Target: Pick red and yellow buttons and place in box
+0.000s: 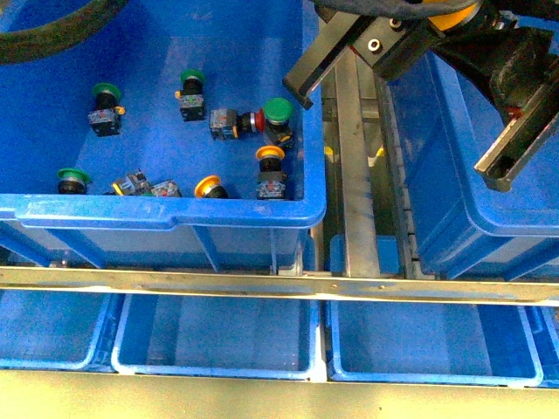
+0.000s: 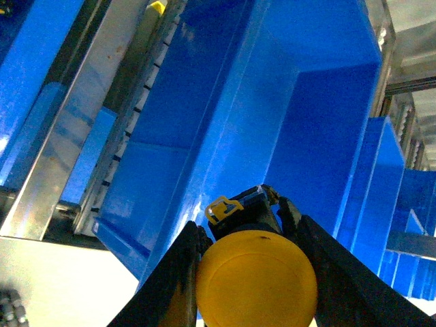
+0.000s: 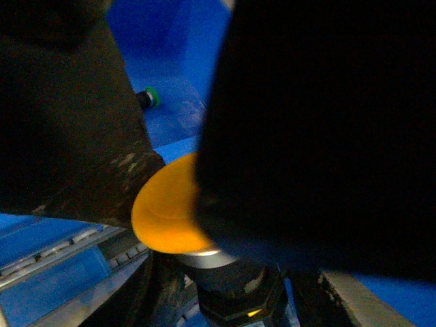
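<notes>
My left gripper (image 2: pixel 245 228) is shut on a yellow button (image 2: pixel 255 279), its fingers pressing both sides of the round cap. It hangs over the box (image 2: pixel 225 136), the deep blue bin on the right (image 1: pixel 445 157). In the front view that yellow cap (image 1: pixel 454 15) peeks in at the top edge. My right gripper (image 1: pixel 397 135) stands wide open just below it, over the box's left wall. The right wrist view shows the same yellow button (image 3: pixel 167 211) close up behind dark, blurred shapes. In the left bin (image 1: pixel 166 211) lie a red button (image 1: pixel 253 120) and two yellow buttons (image 1: pixel 271 157) (image 1: pixel 210 186).
Several green-capped switches (image 1: pixel 278 109) (image 1: pixel 106 92) (image 1: pixel 192 80) lie among them in the left bin. A metal frame (image 1: pixel 354 175) runs between the two bins. A metal rail (image 1: pixel 262 284) crosses in front, with shallow blue trays (image 1: pixel 218 345) (image 1: pixel 428 349) below it.
</notes>
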{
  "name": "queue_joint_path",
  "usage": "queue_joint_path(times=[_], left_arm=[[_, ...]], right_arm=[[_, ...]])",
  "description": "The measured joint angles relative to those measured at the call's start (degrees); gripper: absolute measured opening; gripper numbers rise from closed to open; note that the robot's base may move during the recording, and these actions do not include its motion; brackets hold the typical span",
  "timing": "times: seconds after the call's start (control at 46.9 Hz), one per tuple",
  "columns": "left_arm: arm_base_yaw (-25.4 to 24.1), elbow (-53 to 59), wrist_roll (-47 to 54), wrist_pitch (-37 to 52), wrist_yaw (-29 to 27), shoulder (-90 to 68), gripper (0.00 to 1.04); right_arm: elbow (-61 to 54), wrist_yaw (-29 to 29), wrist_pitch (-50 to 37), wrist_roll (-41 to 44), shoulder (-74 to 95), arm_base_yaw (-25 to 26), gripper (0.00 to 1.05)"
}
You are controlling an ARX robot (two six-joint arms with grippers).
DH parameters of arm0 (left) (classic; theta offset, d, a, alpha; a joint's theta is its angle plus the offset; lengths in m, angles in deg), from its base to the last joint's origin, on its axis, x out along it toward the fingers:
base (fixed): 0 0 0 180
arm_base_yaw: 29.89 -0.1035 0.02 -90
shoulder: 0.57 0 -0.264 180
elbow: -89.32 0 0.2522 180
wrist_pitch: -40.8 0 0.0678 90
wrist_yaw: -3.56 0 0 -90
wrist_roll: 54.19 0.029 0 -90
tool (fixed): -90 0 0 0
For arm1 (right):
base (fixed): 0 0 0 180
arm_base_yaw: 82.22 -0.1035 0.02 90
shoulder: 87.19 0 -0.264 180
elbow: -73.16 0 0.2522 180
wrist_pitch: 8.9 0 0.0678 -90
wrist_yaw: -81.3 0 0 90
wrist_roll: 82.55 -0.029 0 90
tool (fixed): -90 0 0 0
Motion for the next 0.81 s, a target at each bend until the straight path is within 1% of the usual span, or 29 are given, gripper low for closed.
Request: queue_joint_path(times=[0.043,0.107,0.299,0.32,0.405,0.427,0.64,0.704,0.811], left_arm=[[0.0,0.0,0.6,-0.1,-0.1,0.0,0.35],[0.0,0.0,1.1,-0.2,-0.1,0.0,0.35],[0.0,0.0,2.0,-0.4,-0.3,0.0,0.35],[0.0,0.0,2.0,-0.4,-0.3,0.0,0.37],[0.0,0.0,2.5,-0.4,-0.9,0.0,0.51],[0.0,0.0,3.0,-0.4,-1.2,0.0,0.56],[0.0,0.0,8.1,-0.3,-4.2,0.0,0.93],[-0.1,0.2,9.1,-0.2,-4.8,0.1,0.99],[-0.5,1.1,10.1,-0.1,-5.4,0.9,0.96]], right_arm=[[-0.1,-0.2,0.0,1.1,0.0,0.1,0.29],[-0.2,-0.2,0.1,1.3,0.0,0.1,0.27],[-0.3,-0.6,0.2,1.6,0.0,0.5,0.26],[-0.4,-0.7,0.2,1.6,0.0,0.6,0.26],[-0.4,-0.8,0.3,0.8,0.0,0.8,0.26],[-0.4,-0.8,0.3,0.6,0.0,0.9,0.26],[-0.4,-0.8,0.3,-0.7,-0.4,2.0,0.26],[-0.4,-0.9,0.3,-0.7,-0.5,2.2,0.26],[-0.7,-1.6,0.3,-0.2,-0.5,2.4,0.26]])
